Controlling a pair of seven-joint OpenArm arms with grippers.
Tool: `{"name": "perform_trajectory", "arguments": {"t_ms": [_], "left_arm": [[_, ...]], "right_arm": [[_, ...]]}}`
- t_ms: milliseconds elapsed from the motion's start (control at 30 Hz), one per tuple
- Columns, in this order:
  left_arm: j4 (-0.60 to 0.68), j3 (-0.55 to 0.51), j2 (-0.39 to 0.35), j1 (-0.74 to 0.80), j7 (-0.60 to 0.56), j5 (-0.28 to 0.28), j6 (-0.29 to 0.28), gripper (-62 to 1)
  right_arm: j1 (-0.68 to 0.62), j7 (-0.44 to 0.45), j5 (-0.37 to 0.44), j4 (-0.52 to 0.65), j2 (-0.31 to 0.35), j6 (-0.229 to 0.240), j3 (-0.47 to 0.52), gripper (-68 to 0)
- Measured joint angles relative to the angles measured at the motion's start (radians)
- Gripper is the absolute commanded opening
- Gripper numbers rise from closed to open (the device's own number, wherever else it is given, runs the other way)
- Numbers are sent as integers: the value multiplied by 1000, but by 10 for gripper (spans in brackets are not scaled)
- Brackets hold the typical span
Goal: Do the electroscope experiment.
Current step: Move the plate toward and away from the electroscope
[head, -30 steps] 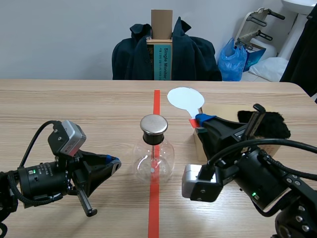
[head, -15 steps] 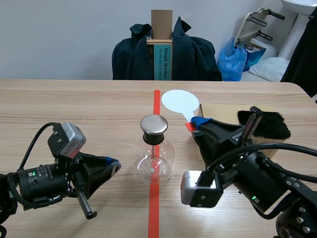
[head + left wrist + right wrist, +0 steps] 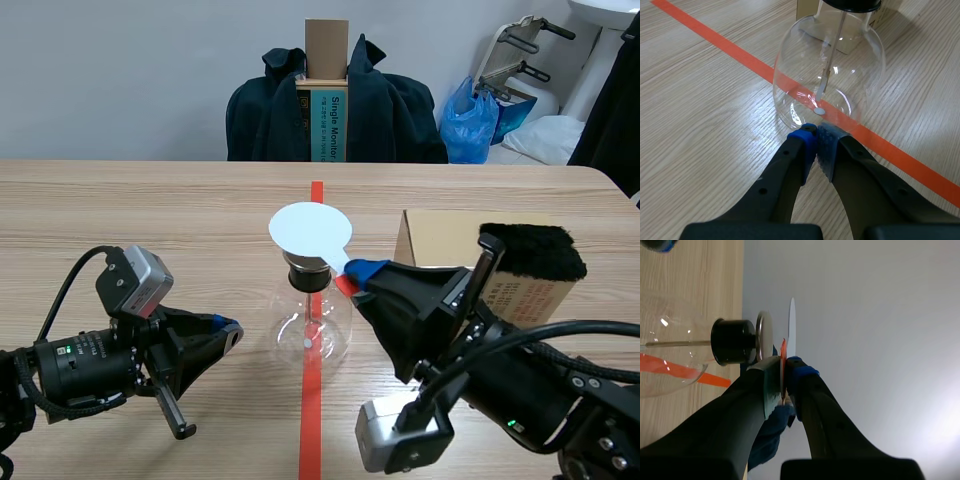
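Observation:
The electroscope (image 3: 311, 310) is a clear glass flask with a black stopper and a metal cap, standing on the red tape line. My right gripper (image 3: 360, 274) is shut on the red handle of a white round paddle (image 3: 311, 230), whose disc hovers just over the cap. In the right wrist view the paddle (image 3: 791, 327) lies parallel to the metal cap (image 3: 764, 335), a small gap apart. My left gripper (image 3: 815, 131) is held shut above the table just before the flask (image 3: 829, 70), holding nothing; a thin rod with a foil leaf hangs inside.
A cardboard box (image 3: 470, 252) with a black fur cloth (image 3: 535, 252) on it stands right of the flask. A chair draped with a dark jacket (image 3: 335, 105) sits beyond the table's far edge.
My right arm carried the paddle leftward from beside the box until its disc came over the flask's cap. The left arm stayed still.

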Motion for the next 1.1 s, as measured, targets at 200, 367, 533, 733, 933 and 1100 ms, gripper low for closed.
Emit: {"name": "perform_trajectory", "arguments": {"t_ms": [200,367,533,733,933,1100], "left_arm": [[0,0,0,0,0,0,0,-591],[0,0,0,0,0,0,0,-591],[0,0,0,0,0,0,0,-590],[0,0,0,0,0,0,0,-590],[0,0,0,0,0,0,0,-590],[0,0,0,0,0,0,0,-590]], "right_arm": [[0,21,-10,0,0,3,0,-667],[0,23,-32,0,0,23,0,-667],[0,23,-42,0,0,23,0,-667],[0,22,-46,0,0,23,0,-667],[0,-40,-46,0,0,23,0,-666],[0,-158,-46,0,0,23,0,-666]]}}
